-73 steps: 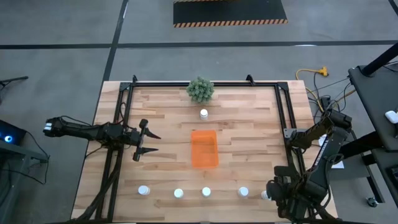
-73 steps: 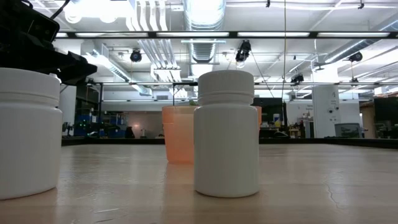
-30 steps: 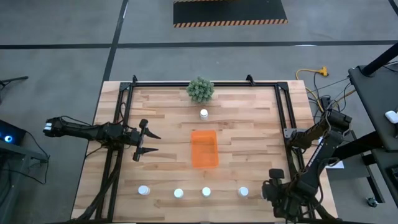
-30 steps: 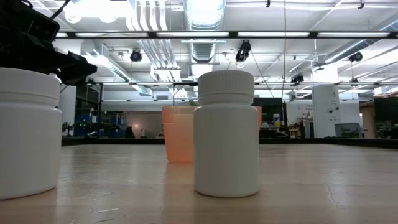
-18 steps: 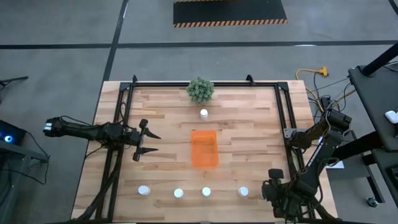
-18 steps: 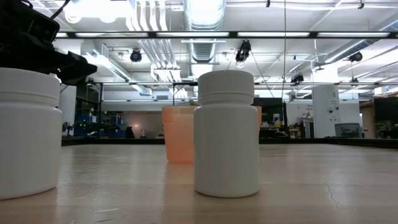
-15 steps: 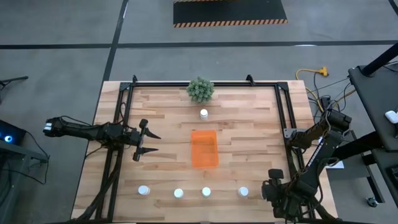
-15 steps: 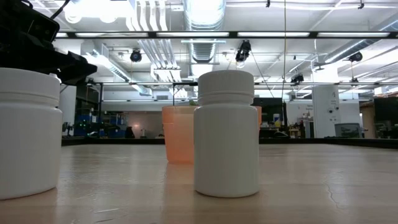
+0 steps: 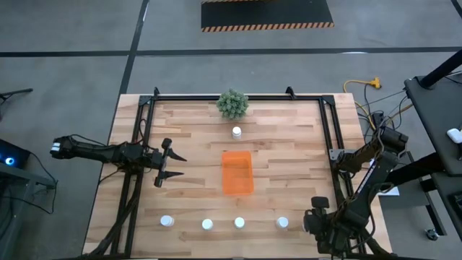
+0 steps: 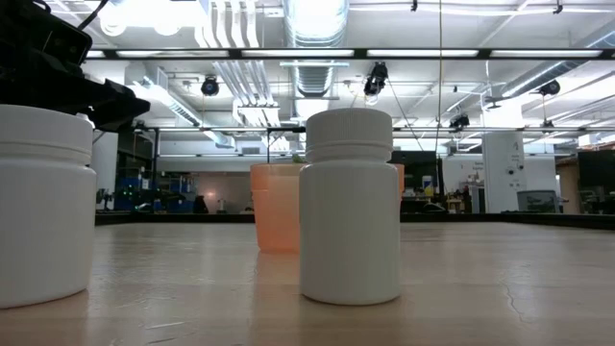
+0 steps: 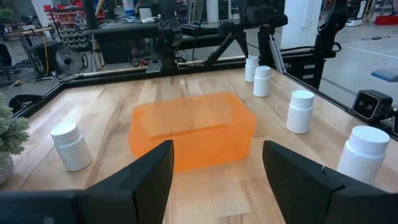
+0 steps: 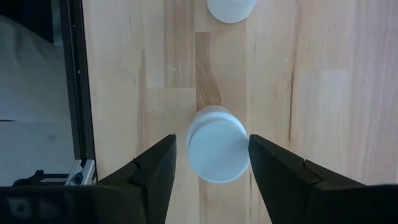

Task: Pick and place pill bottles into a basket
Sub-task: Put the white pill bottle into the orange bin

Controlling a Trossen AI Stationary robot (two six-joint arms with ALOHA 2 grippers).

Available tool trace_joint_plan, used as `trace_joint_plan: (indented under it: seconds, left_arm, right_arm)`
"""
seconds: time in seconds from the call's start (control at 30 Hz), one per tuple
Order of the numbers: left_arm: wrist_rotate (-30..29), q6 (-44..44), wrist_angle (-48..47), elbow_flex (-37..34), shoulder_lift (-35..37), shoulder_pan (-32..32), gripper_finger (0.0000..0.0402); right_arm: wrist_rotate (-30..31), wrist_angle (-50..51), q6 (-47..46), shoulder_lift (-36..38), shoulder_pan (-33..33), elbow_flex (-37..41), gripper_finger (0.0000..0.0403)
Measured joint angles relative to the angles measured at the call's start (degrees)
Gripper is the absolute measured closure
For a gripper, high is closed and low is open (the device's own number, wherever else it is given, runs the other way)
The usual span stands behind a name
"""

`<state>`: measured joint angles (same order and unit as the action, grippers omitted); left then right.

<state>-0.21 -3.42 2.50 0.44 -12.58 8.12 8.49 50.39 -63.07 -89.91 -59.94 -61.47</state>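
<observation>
Nothing is seen to have moved over the last second. Nearest, the right gripper [image 12: 210,163] is held directly above a pill bottle [image 12: 216,151], jaws spread on either side of its cap, not gripping. Four bottles [image 9: 207,224] are lined along the near edge. Farther off, the basket [image 9: 237,172] sits mid-table, with the left gripper [image 9: 165,166] part open beside it, empty. One bottle [image 9: 237,132] stands beyond.

right end effector [image 12: 211,163] | fingers astride upright pill bottle [image 12: 217,150] | second bottle [image 12: 231,9] beyond
</observation>
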Motion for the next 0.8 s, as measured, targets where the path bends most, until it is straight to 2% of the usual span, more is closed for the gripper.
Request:
trace_joint_plan:
  seconds: [0.5,0.8]
  left_arm:
    - [0.0,0.0,0.0,0.0,0.0,0.0,0.0173]
    - [0.0,0.0,0.0,0.0,0.0,0.0,0.0173]
  right_arm:
    - [-2.1,0.1,-1.1,0.5,0.0,0.0,0.0209]
    - [-2.0,0.3,-0.3,0.5,0.0,0.0,0.0145]
